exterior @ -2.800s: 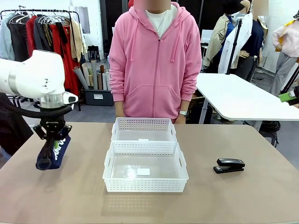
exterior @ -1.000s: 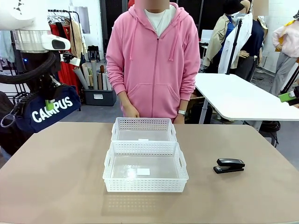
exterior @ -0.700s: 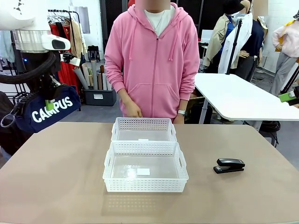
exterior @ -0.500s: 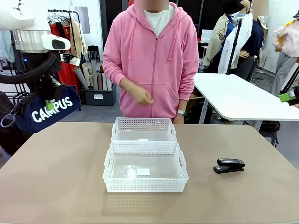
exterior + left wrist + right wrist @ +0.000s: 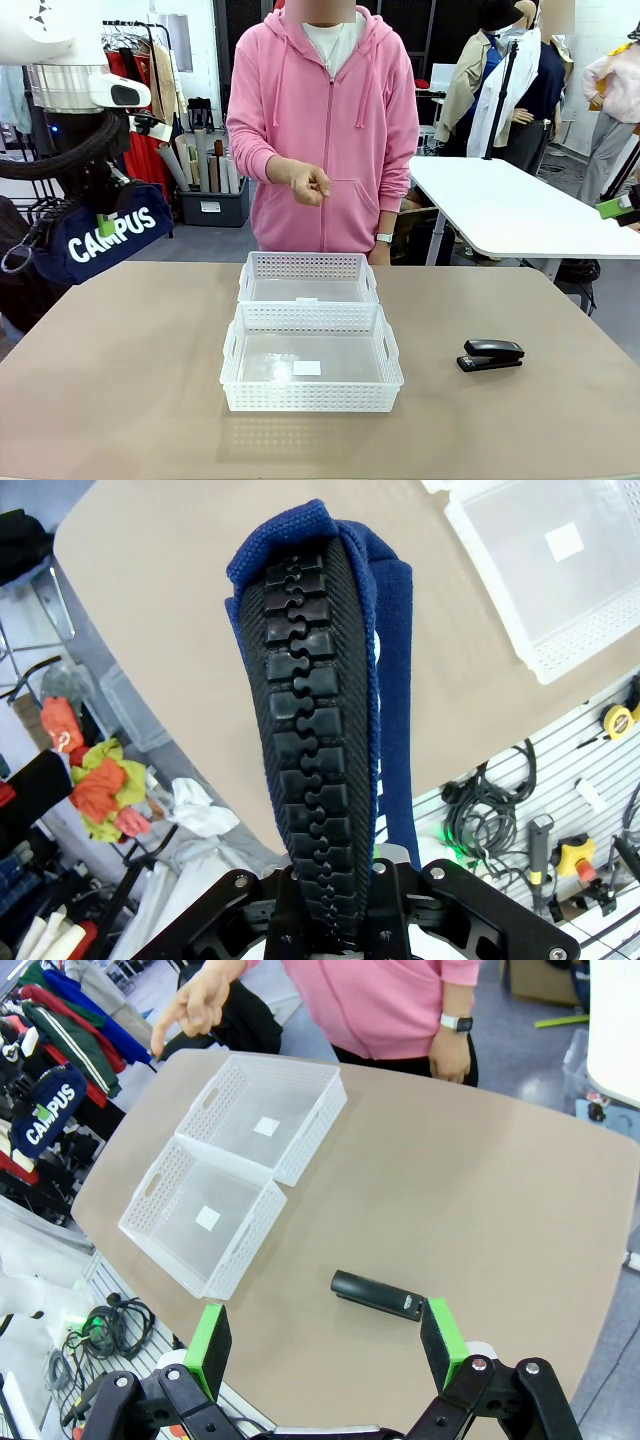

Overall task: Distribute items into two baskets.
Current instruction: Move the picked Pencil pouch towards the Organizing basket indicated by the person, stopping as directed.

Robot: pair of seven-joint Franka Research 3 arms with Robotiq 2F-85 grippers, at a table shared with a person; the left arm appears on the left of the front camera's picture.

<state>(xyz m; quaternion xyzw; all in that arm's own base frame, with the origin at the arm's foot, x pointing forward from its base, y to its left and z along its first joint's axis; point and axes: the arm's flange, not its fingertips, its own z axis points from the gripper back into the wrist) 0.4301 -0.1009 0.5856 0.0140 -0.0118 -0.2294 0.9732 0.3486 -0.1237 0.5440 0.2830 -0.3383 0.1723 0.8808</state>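
Up left, L fingers [image 5: 106, 225] clamp pouch [image 5: 100, 241]; R fingers [image 5: 208, 1346] apart, stapler [image 5: 378, 1296] prob. well beyond.

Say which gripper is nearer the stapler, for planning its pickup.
Right. The open right gripper hangs at the table's right side, the stapler below it. The left gripper, shut on the CAMPUS pouch, is raised past the left edge.

Garment workshop or studio, clothes rack [image 5: 160, 90], fabric rolls [image 5: 215, 165], white worktable [image 5: 510, 215], tools on slatted surface
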